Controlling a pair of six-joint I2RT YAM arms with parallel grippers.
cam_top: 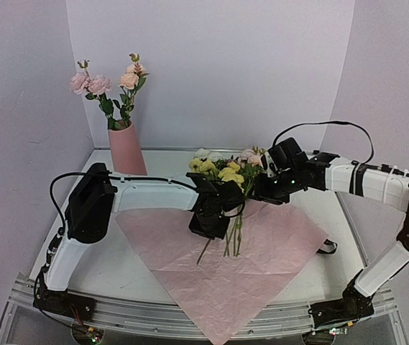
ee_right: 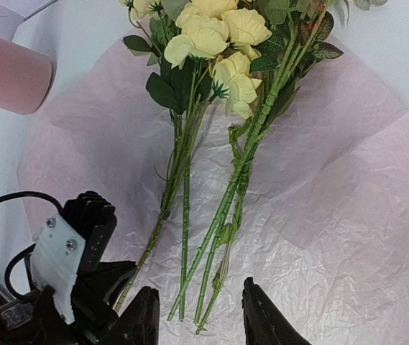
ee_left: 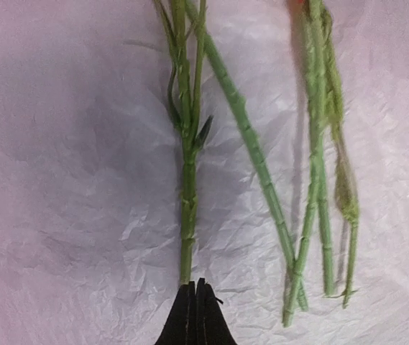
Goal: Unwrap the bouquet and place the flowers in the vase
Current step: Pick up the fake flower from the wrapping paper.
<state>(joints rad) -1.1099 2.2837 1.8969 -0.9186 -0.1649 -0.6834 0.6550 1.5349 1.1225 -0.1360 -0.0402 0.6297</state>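
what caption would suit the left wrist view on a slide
Left fingers shut at the cut end of one green stem, other loose stems beside it on crinkled pink paper

Bottom centre, the left gripper [ee_left: 196, 287], jaws together, meets the end of one green stem [ee_left: 187, 208]. More stems [ee_left: 313, 180] lie to its right on crinkled pink paper [ee_left: 67, 215].

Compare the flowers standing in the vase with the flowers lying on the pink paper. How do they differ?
Pose: the vase flowers stand upright in the vase, while the loose flowers lie flat on the pink paper. Colour: the vase flowers are pink; the loose flowers are mostly yellow and cream. Number: the vase flowers are few; the loose flowers make a fuller bunch. Both have green stems and leaves.
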